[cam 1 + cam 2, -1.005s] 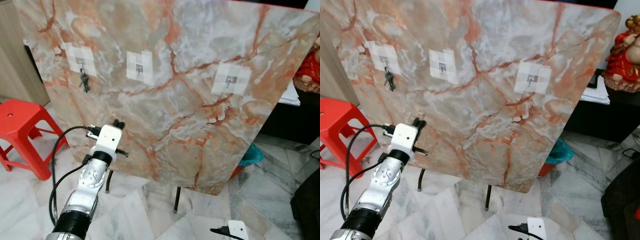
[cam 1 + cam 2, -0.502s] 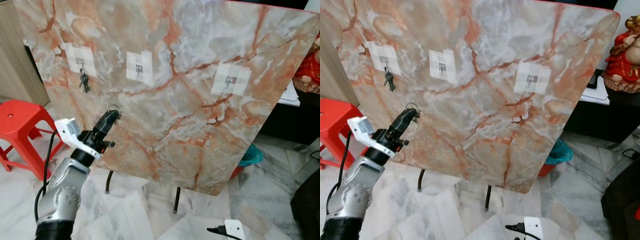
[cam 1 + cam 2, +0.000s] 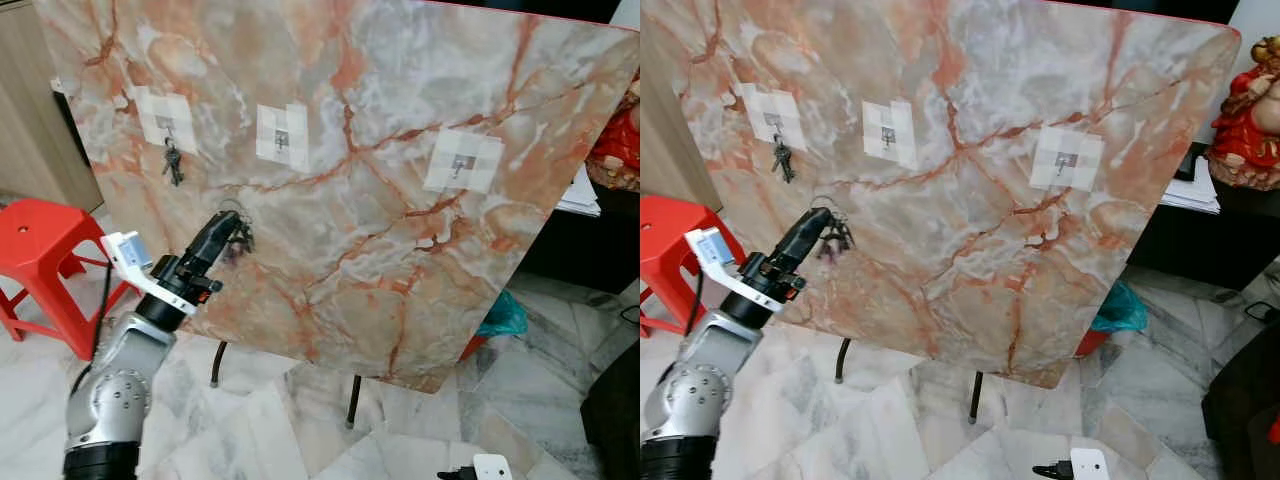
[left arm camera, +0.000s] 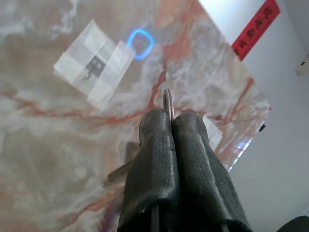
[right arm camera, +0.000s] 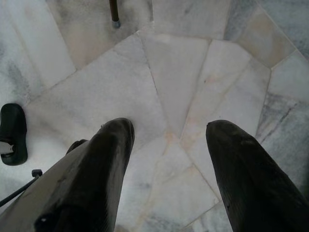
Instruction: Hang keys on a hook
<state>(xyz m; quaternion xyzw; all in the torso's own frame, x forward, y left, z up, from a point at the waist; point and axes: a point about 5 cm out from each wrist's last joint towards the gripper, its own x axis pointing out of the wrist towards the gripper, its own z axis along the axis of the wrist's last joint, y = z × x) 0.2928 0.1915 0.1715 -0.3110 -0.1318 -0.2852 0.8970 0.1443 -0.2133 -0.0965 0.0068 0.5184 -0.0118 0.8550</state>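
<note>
My left gripper [image 3: 230,222] is raised in front of the marble board [image 3: 400,200], shut on a bunch of keys [image 3: 238,236] whose ring pokes out past the fingertips [image 4: 166,121] in the left wrist view. It sits below and left of the middle hook [image 3: 281,137], which is bare on its white tape patch. The left hook [image 3: 166,127] carries another set of keys [image 3: 173,162]. The right hook [image 3: 461,163] is bare. My right gripper [image 5: 166,133] hangs low over the floor, open and holding nothing.
A red plastic stool [image 3: 40,245] stands left of the board. The board leans on thin metal legs [image 3: 352,400] over the marble floor. A teal bag [image 3: 503,312] and dark furniture [image 3: 590,230] sit at the right, with a red figurine [image 3: 1250,110] on top.
My left arm turned its wrist and lifted the gripper up toward the board; the keys now dangle just off the marble. The right arm shifted slightly sideways.
</note>
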